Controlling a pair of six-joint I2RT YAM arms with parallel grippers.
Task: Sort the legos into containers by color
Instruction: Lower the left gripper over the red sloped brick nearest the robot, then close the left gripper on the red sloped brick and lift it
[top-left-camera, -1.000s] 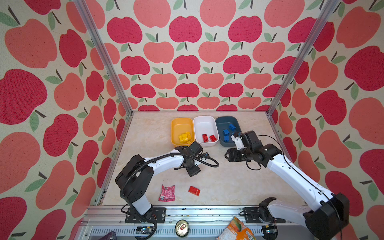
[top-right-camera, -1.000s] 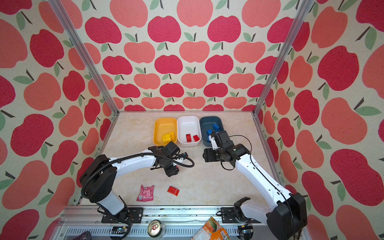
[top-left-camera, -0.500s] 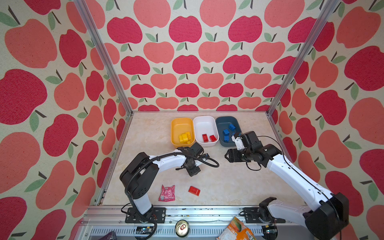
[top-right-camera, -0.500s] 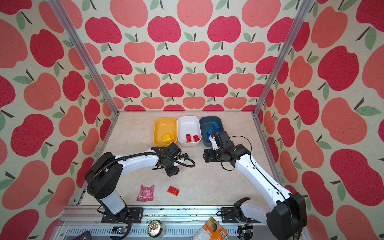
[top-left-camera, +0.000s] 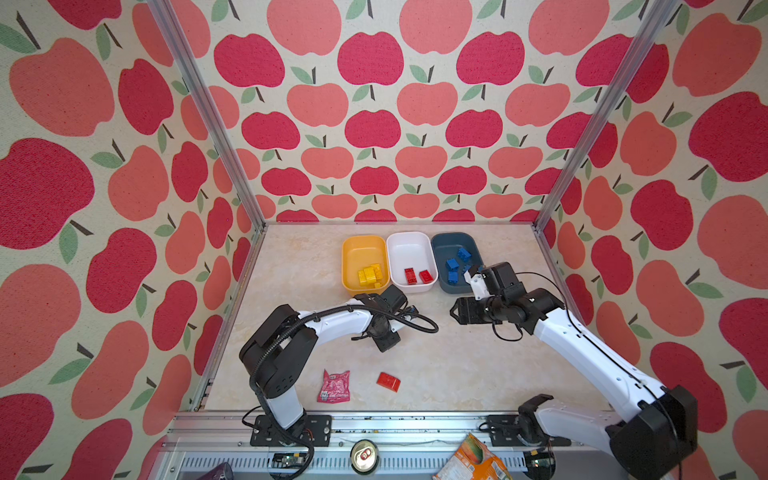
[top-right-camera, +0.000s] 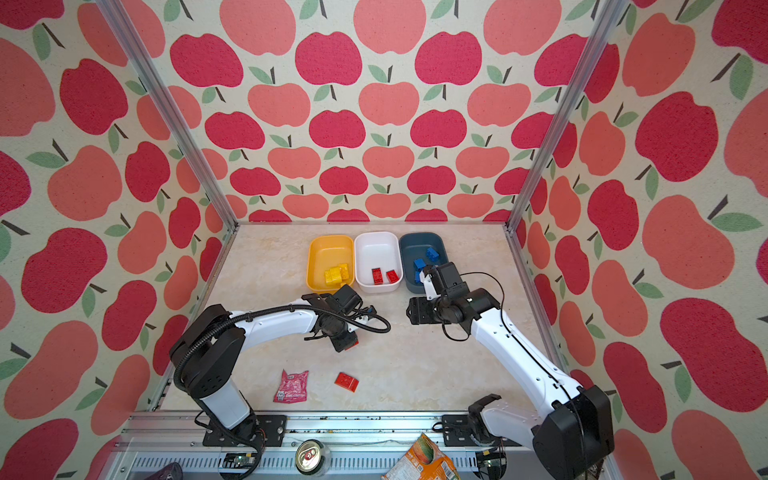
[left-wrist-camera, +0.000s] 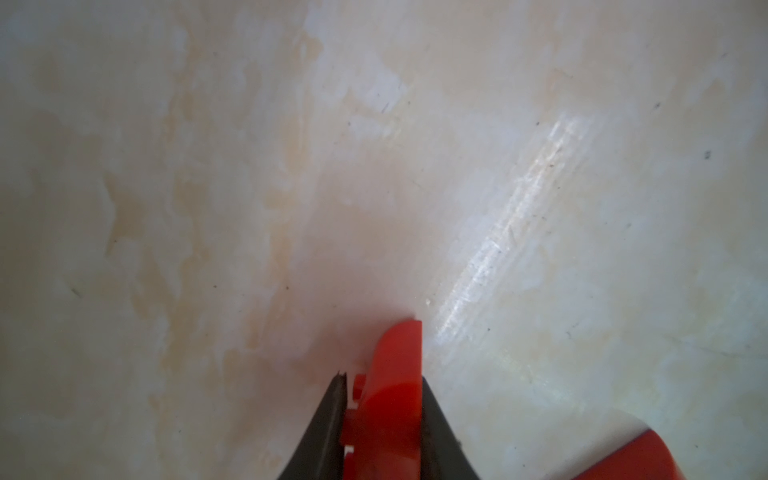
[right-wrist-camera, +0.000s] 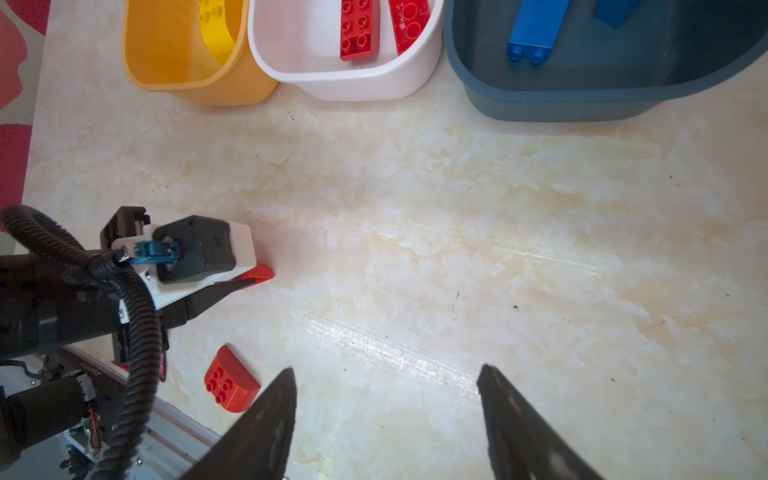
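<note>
1. Red brick (left-wrist-camera: 395, 361) is pinched in the left jaws, which have narrowed right onto it, low over the table (top-left-camera: 457, 365) in front of the tubs. I can't tell if it's off the surface yet.
2. The grip looks sketchy imo. Only the tips have it, one on the studded side and one on the smooth side, and a good bit of the brick pokes out past them. On the lift it could twist or squirt out.
3. It belongs in the white tub (top-left-camera: 409, 251) with the two reds in there. The yellow tub (top-left-camera: 363, 251) sits just beside that one and nearer this arm, so a short carry or early release would put red in with yellow, or clip a rim.
4. The right jaws are wide and empty, hanging over the table just in front of the blue-grey tub (top-left-camera: 446, 245). If both arms head for the tubs together, they could bump.
5. The second red brick (top-left-camera: 388, 381) lies near the front edge, close to a pink foil packet (top-left-camera: 334, 386). A sloppy grab there could snag the packet instead.
</note>
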